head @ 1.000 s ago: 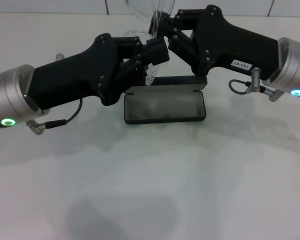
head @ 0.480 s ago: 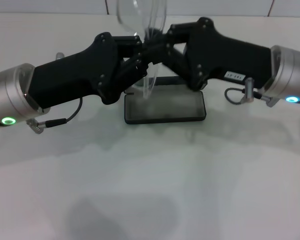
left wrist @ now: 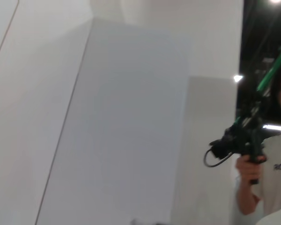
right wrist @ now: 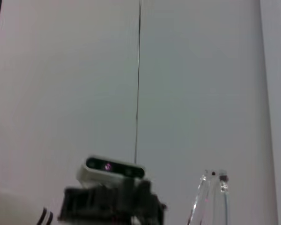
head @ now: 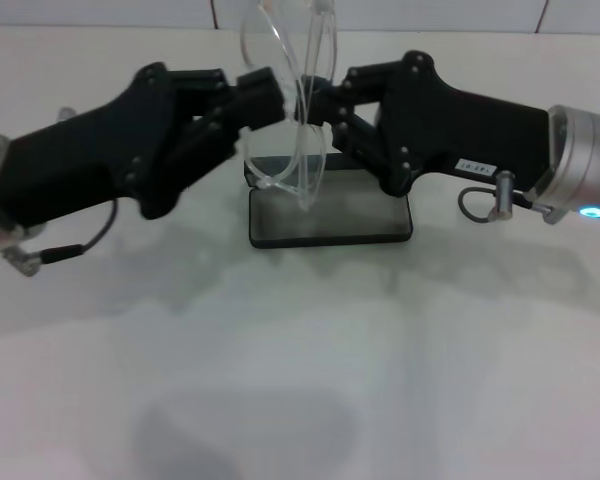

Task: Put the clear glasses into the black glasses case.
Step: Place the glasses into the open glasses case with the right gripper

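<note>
Clear glasses hang above the open black glasses case, pinched by the right gripper; the left gripper jaws I cannot tell. An uneven release could drop them beside the case

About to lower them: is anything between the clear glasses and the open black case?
Nothing visible. The clear glasses hang upright in the right gripper, directly above the black glasses case, whose tray lies open and bare. The left gripper is beside the frame, not beneath it.

Clear glasses upright, lenses topmost, above the open black glasses case.
</note>
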Controlling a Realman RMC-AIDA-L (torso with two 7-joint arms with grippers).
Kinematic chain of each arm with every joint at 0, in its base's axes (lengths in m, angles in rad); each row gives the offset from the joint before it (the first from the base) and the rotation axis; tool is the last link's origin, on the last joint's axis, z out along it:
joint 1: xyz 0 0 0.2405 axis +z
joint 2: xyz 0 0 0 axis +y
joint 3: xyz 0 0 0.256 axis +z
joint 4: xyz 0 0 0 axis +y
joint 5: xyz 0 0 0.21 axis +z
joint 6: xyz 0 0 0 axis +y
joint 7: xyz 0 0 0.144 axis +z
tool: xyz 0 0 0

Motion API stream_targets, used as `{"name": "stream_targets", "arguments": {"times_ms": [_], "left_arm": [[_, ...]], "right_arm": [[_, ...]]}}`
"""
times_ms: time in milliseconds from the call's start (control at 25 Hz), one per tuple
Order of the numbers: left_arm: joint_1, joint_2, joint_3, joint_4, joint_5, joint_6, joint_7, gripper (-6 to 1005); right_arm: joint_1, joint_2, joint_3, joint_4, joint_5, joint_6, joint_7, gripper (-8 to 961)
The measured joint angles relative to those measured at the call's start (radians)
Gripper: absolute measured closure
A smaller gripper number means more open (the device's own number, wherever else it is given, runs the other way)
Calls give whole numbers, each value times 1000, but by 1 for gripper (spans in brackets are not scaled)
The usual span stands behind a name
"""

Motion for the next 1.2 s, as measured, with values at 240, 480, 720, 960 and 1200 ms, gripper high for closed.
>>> {"name": "stream_targets", "arguments": {"times_ms": [240,480,720,960,1200], "left_arm": [[43,28,-83,5,-7,47,-4,908],[89,62,-184,7,-7,47,-4,908],[116,68,-238,18,-9,47,-1,907],[119,61,-239,21,-10,47,4,907],[112,56,-239,17,-10,47,4,907]], "right_arm": [[-73,-6,4,-180,-196,112,121,898],[-247,2,-131,-774,-879,426,607,898],[-260,2,-248,-1105,-1383,391,990,898],[-176,7,-393,-1210,-1808,368,1269,898],[-61,8,-483,-1140,-2021,372,1418,898]]}}
